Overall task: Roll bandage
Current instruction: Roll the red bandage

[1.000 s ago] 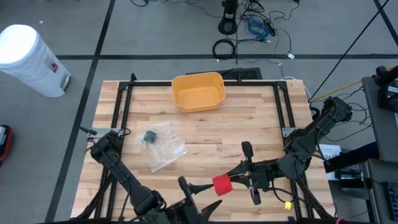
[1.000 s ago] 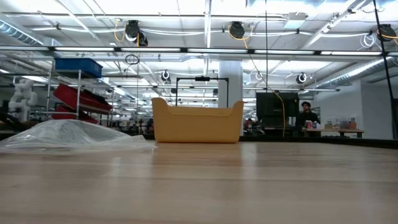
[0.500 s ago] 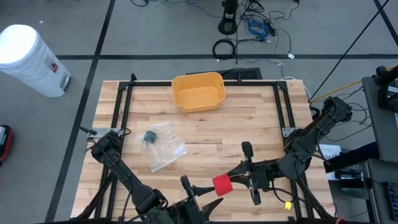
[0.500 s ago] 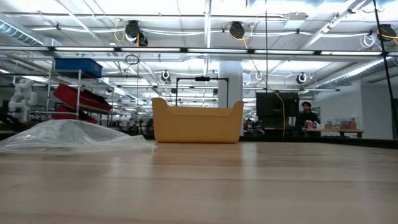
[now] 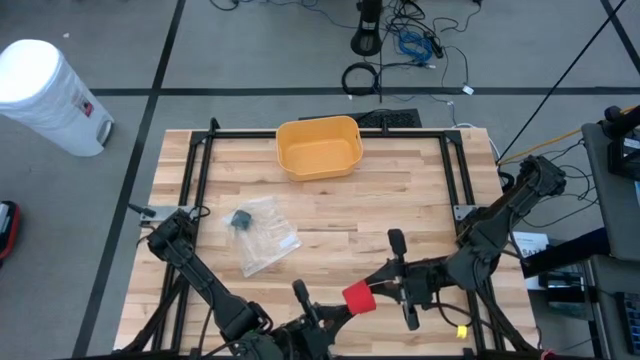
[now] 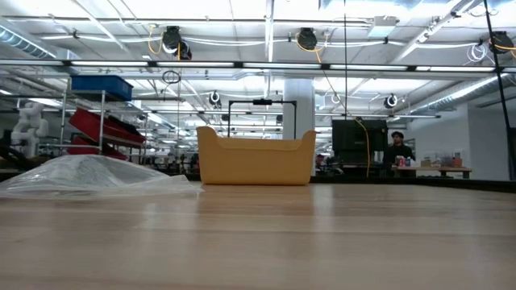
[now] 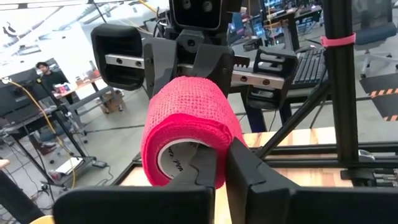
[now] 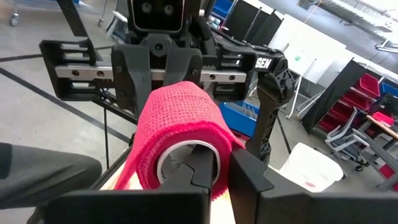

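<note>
Red bandage roll [image 5: 358, 295] held above desk [image 5: 400, 200] near front edge. Right pincer [image 5: 382, 285] clamped on roll; left pincer [image 5: 335, 312] closed on roll's opposite end. Yellow bin [image 5: 318, 147] at rear edge.

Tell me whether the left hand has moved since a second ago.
Yes. In the high view the left hand has closed its fingers onto the red bandage roll, while the yellow plastic bin stays put.

Overhead, table-level; wrists share bandage [image 7: 186, 127] (close).
</note>
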Controlling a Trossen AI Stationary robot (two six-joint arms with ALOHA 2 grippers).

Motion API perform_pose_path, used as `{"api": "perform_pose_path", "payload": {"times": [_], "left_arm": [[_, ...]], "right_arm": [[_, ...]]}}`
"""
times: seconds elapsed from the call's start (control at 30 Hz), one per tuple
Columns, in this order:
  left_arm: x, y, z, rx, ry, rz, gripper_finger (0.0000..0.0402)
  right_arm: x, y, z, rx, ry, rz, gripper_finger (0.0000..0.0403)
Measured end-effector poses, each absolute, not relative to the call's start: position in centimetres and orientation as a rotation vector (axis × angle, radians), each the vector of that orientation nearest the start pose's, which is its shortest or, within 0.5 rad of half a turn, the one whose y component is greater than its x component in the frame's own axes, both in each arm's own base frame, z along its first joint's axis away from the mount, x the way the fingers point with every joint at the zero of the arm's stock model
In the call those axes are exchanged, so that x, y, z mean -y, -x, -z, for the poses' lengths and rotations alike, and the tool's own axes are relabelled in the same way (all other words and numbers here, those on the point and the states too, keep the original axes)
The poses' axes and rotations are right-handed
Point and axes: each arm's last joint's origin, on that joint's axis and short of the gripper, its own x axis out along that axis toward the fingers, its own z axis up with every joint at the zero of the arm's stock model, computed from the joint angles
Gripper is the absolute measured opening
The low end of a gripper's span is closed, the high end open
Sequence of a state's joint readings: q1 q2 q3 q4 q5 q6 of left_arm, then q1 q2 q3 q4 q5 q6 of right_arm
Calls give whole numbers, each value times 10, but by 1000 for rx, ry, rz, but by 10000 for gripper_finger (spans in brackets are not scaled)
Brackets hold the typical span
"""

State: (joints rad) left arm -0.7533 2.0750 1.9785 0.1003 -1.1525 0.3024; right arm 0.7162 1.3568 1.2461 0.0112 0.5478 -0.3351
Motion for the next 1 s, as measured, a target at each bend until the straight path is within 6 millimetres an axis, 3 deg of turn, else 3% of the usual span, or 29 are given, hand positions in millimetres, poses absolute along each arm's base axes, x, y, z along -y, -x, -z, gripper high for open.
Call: {"api": "perform_pose_path", "payload": {"times": [0.27,0.5,0.67,0.8,1.0], "left_arm": [[312,-361,-371,-58,-297,-389,21],[318,-355,-371,-75,-398,-370,22],[324,-346,-376,-84,-497,-344,22],[328,-332,-390,-70,-566,-311,22],[333,-323,-395,-66,-650,-267,22]], "right_arm": [[-195,-235,-386,-44,397,-117,94],[-199,-221,-393,-32,396,-59,149],[-206,-197,-403,-7,306,-136,161],[-216,-184,-397,-52,231,-207,160],[-251,-194,-371,-92,215,-299,156]]}}
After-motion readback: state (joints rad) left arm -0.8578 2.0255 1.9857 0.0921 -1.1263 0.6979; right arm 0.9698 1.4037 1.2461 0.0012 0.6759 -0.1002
